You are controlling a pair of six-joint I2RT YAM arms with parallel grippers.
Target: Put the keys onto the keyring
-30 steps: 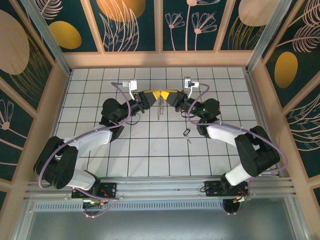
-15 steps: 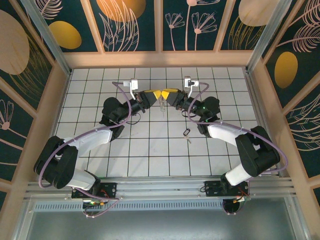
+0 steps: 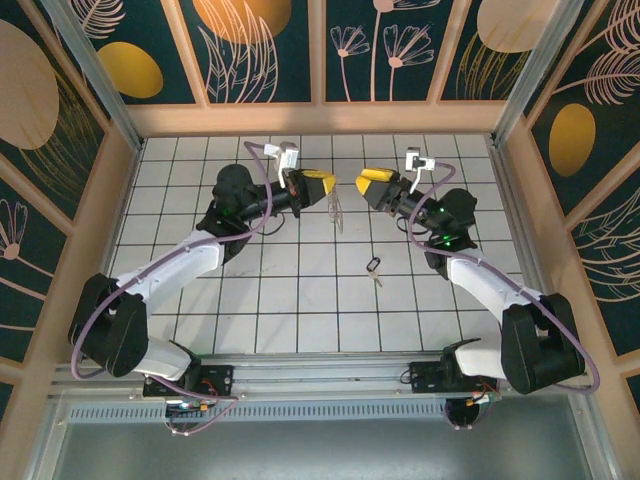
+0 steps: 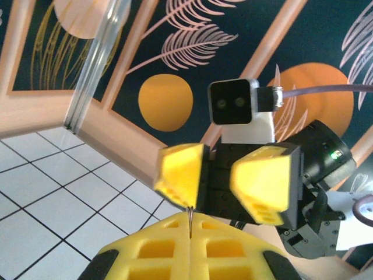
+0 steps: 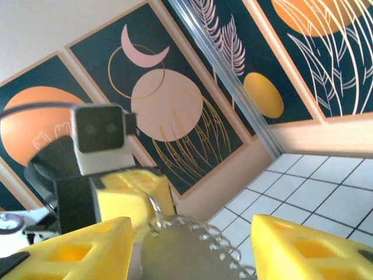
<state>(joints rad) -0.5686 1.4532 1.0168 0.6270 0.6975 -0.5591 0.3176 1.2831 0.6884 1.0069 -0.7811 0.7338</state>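
Note:
My left gripper (image 3: 328,186) is shut on the keyring (image 3: 335,211), a pale silvery loop that hangs from its yellow fingers above the tiles. In the left wrist view the ring shows edge-on as a thin metal sliver (image 4: 190,223) pinched between the closed pads of the left gripper (image 4: 190,220). My right gripper (image 3: 361,187) faces it a short way to the right, open and holding nothing. In the right wrist view the ring's jagged-edged side (image 5: 192,248) lies between the spread fingers of the right gripper (image 5: 192,227) without touching them. One black-headed key (image 3: 373,266) lies on the floor.
White tiled floor (image 3: 300,310) enclosed by wooden rails and patterned wall panels (image 3: 320,50) at the back and sides. Both arm bases sit on the metal rail (image 3: 320,375) at the near edge.
The right gripper has opened, let go of the keyring and drawn back to the right. The left gripper has closed on the ring and shifted slightly right and back.

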